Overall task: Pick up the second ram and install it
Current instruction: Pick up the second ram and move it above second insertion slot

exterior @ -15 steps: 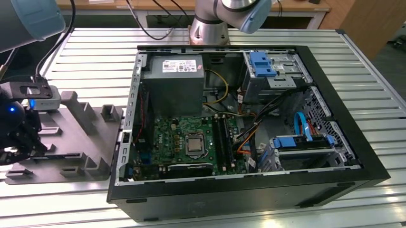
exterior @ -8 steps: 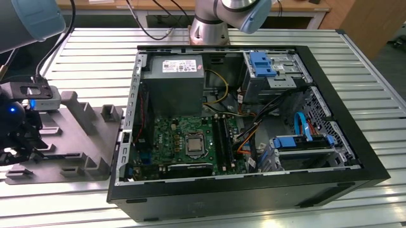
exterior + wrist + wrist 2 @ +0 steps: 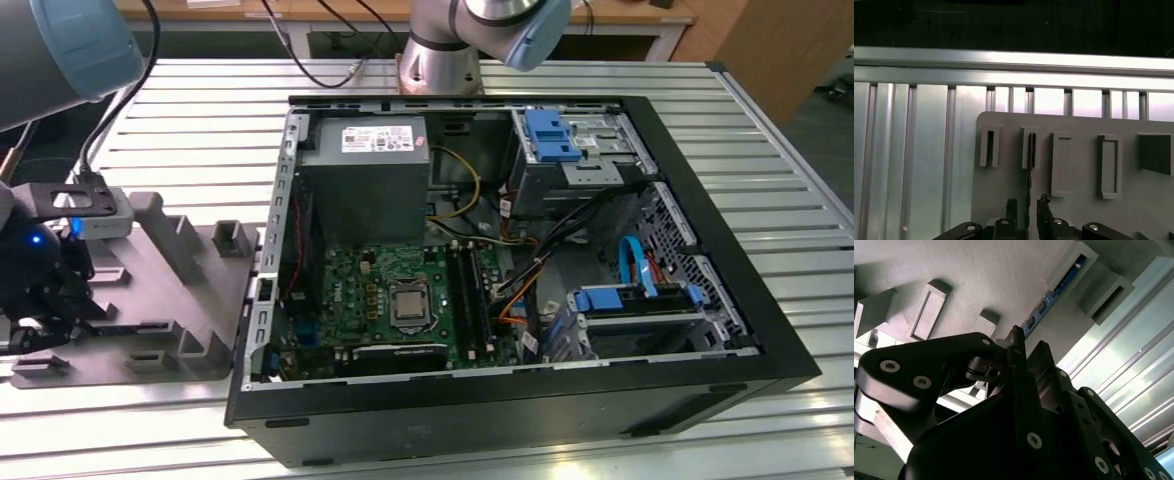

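The second ram (image 3: 1029, 172) stands on edge in a narrow slot of the grey plate (image 3: 999, 192), its long thin edge (image 3: 1052, 296) facing the gripper in both wrist views. The gripper (image 3: 1027, 202) straddles the stick's near end with its fingers (image 3: 1011, 207) apart, a thin gap on each side. Bare slatted table (image 3: 914, 150) lies open beyond the plate's rounded edge. The computer case (image 3: 534, 405) sits just beside the plate on the exterior view's right.
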Controlling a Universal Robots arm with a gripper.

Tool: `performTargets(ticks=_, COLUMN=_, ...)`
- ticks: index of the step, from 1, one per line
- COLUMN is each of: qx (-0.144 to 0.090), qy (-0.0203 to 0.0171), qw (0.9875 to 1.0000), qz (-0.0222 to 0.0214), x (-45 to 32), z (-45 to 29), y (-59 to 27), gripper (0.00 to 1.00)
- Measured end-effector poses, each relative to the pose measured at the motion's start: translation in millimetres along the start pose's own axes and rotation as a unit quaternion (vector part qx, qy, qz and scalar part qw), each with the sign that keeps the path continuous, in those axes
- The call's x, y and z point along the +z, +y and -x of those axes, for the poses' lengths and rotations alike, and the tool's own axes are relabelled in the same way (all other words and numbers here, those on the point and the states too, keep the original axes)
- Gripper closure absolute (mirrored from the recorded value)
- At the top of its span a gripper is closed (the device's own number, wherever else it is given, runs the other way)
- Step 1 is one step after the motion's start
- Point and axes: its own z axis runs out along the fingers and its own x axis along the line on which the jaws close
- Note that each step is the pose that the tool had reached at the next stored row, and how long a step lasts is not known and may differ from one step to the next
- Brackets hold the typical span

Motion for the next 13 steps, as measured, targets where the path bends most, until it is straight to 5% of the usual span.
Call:
performTargets(ticks=9, qx=-0.017, qy=0.0001, qw=0.9998, qz=0.0006, x=9.1, z=-0.2, y=1.6, gripper=0.7)
performTargets(ticks=13, qx=-0.023, qy=-0.0041, qw=0.9997, qz=0.0006, x=11.4, z=-0.3, y=1.6, gripper=0.7)
